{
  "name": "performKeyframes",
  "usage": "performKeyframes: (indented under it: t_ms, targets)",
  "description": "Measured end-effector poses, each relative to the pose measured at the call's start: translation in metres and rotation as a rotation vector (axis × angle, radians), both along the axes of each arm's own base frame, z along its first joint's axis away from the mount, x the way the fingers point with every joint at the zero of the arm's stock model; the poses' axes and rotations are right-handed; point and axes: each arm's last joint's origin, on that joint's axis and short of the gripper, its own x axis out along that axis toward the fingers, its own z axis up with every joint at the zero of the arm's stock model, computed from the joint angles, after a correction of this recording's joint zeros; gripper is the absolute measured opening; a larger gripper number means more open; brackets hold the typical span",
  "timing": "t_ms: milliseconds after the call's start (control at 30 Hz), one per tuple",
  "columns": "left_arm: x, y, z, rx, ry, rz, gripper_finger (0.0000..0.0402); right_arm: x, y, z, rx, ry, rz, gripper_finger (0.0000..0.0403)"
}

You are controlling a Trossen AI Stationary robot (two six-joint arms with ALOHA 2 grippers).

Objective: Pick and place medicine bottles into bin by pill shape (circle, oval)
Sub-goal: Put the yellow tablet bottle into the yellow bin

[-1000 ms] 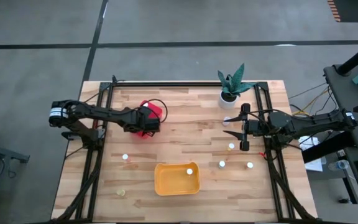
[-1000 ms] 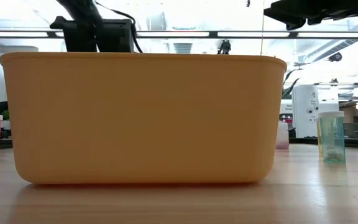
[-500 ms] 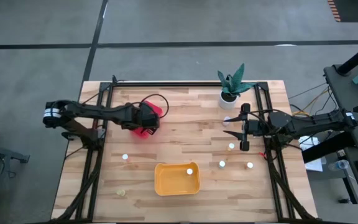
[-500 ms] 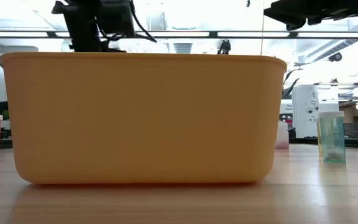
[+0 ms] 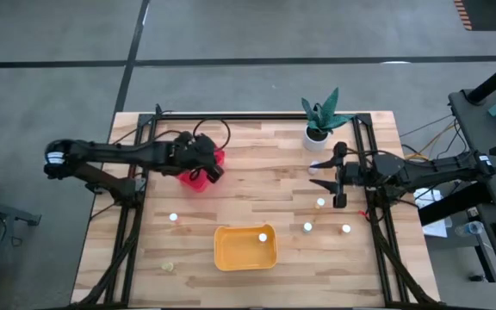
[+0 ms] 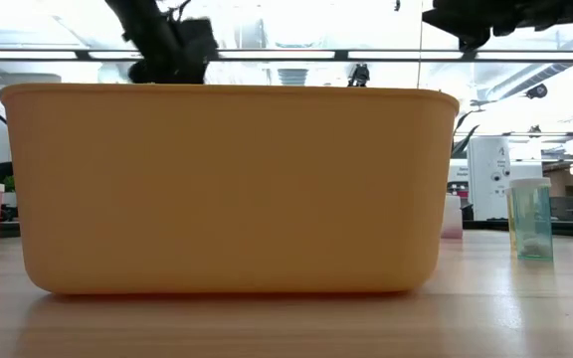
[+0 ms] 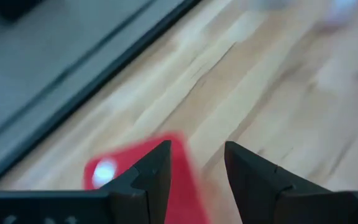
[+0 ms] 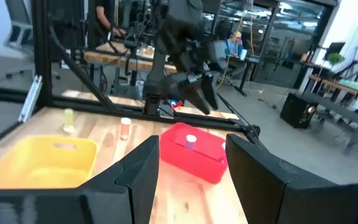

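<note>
High view shows the left gripper (image 5: 207, 165) with empty, parted jaws over the red bin (image 5: 198, 176) at middle left, likely for dropping, while the right gripper (image 5: 328, 176) waits open at right

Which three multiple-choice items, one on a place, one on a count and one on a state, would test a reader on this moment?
1. Where is the left gripper?
A. Over the red tub
B. Over the yellow tub
C. Beside the plant

2. How many bottles stand in the yellow tub?
A. None
B. One
C. Three

3. How are the right gripper's fingers?
A. Shut on a bottle
B. Open and empty
C. Shut on the tub rim

Answers:
1. A: in the high view the left gripper hangs over the red tub, not the yellow tub or the plant.
2. B: one white cap shows inside the yellow tub.
3. B: the right wrist view shows the right gripper with a clear gap between its fingers and nothing in it.
</note>
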Motion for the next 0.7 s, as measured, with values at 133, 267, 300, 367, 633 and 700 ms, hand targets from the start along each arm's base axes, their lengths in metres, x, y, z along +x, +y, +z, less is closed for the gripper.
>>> performKeyframes:
  t_ms: [133,267,300,367,633,700]
  targets:
    - [0.007,-0.006,0.015,0.097,-0.085,-0.134,0.0132,0.001,0.0,0.001,0.098,0.014,-0.002,0.0178]
    - [0.012,-0.013,0.023,0.156,-0.132,-0.251,0.0132,0.004,0.001,0.0,0.221,0.064,-0.008,0.0178]
    - [0.013,-0.015,0.024,0.166,-0.138,-0.27,0.0132,0.005,0.001,0.0,0.252,0.084,-0.005,0.0178]
    - [0.015,-0.019,0.024,0.181,-0.157,-0.306,0.0132,0.008,0.003,0.0,0.313,0.134,-0.005,0.0178]
    - [0.018,-0.032,0.019,0.197,-0.177,-0.412,0.0132,0.025,0.018,0.004,0.464,0.363,-0.007,0.0178]
    - [0.018,-0.033,0.017,0.196,-0.174,-0.417,0.0132,0.029,0.022,0.005,0.496,0.423,-0.019,0.0178]
